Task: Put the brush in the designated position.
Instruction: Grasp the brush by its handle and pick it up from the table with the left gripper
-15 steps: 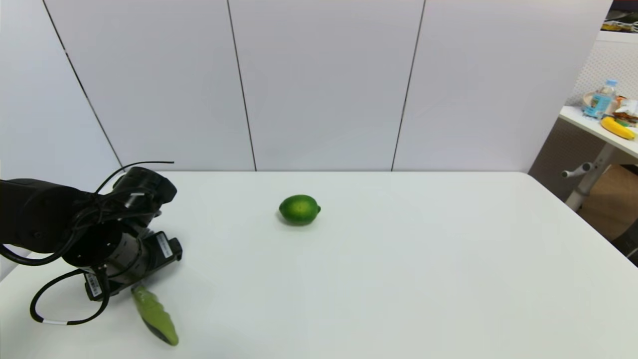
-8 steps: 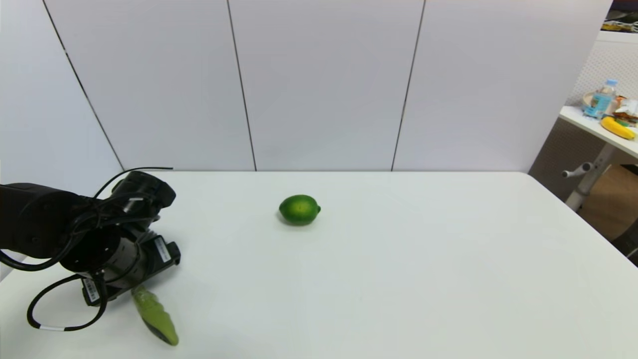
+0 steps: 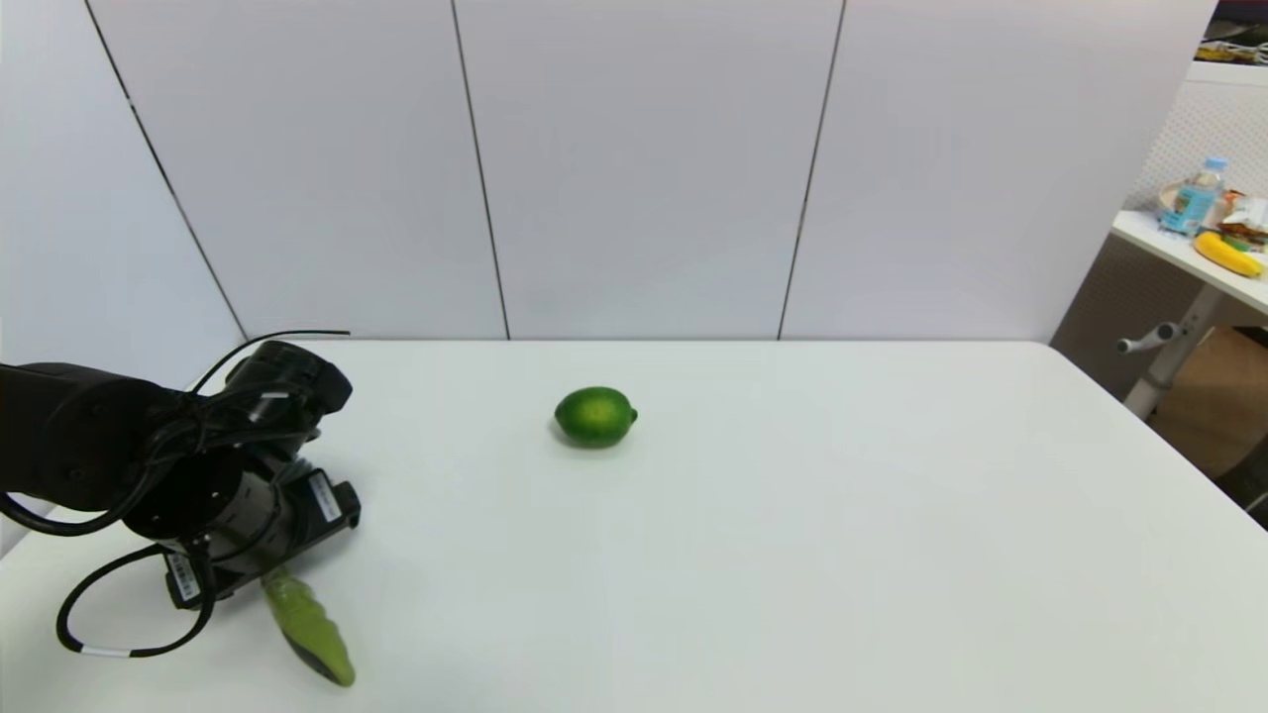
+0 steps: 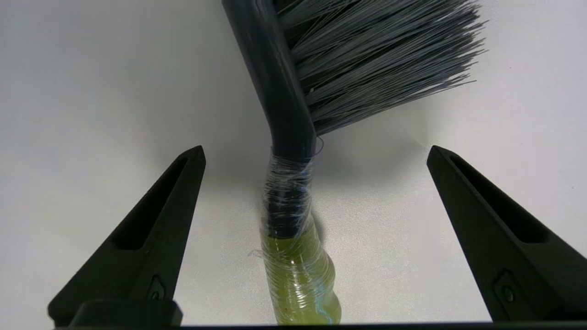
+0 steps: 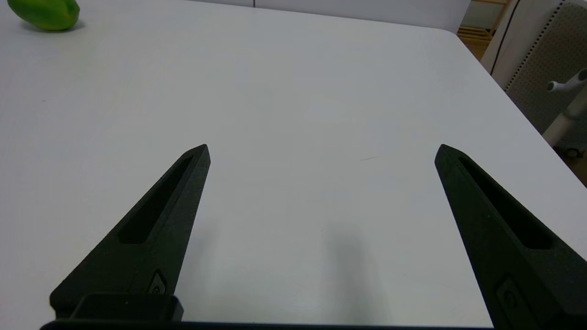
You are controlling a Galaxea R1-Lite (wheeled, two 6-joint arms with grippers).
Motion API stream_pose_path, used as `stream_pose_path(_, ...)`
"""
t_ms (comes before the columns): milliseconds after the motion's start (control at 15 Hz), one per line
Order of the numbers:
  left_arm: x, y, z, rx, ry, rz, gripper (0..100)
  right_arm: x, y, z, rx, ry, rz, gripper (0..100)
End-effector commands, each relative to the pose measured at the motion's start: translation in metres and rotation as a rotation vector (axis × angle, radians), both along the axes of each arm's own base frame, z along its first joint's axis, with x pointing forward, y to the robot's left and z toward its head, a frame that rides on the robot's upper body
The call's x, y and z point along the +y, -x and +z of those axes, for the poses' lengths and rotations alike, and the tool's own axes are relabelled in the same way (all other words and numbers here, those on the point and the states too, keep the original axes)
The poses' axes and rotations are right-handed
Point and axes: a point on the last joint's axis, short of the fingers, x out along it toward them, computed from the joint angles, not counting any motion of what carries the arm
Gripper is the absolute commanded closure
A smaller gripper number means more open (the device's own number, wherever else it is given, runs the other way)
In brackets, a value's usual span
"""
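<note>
The brush (image 4: 284,137) lies flat on the white table (image 3: 792,515) at its front left. In the left wrist view its dark grey bristles (image 4: 367,59) fan out beyond a dark neck wrapped in clear film. Its lime-green handle (image 3: 307,629) pokes out from under my left wrist (image 3: 238,505) in the head view. My left gripper (image 4: 316,153) is open, one finger on each side of the neck, neither touching it. My right gripper (image 5: 321,151) is open over bare table, out of the head view.
A round green lime (image 3: 594,416) sits mid-table toward the back, also seen far off in the right wrist view as the lime (image 5: 46,13). White wall panels close the back. A side table (image 3: 1179,248) with a bottle and banana stands beyond the right edge.
My left arm has sunk slightly toward the table over the brush. The brush and the lime have not moved.
</note>
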Motion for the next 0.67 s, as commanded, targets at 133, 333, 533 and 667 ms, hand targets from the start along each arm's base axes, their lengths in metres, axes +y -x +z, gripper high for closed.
stream_pose_path(133,0.0002,0.0010,-0.0003,0.016,0.025,0.014,0,0.0000,-0.0002,-0.0005,0.003,0.002,0.001,0)
stream_pose_path(333,0.0012,0.0029,0.0001,0.043,0.017,0.016,0,0.0000,-0.0002,-0.0005,0.004,0.000,0.001,0)
stream_pose_path(533,0.0008,0.0015,0.0013,0.037,0.018,0.015,0,0.0000,-0.0002,-0.0005,0.004,0.000,0.001,0)
stream_pose_path(667,0.0008,0.0015,0.0013,0.038,0.017,0.012,0,0.0000,-0.0002,-0.0005,0.003,0.002,0.001,0)
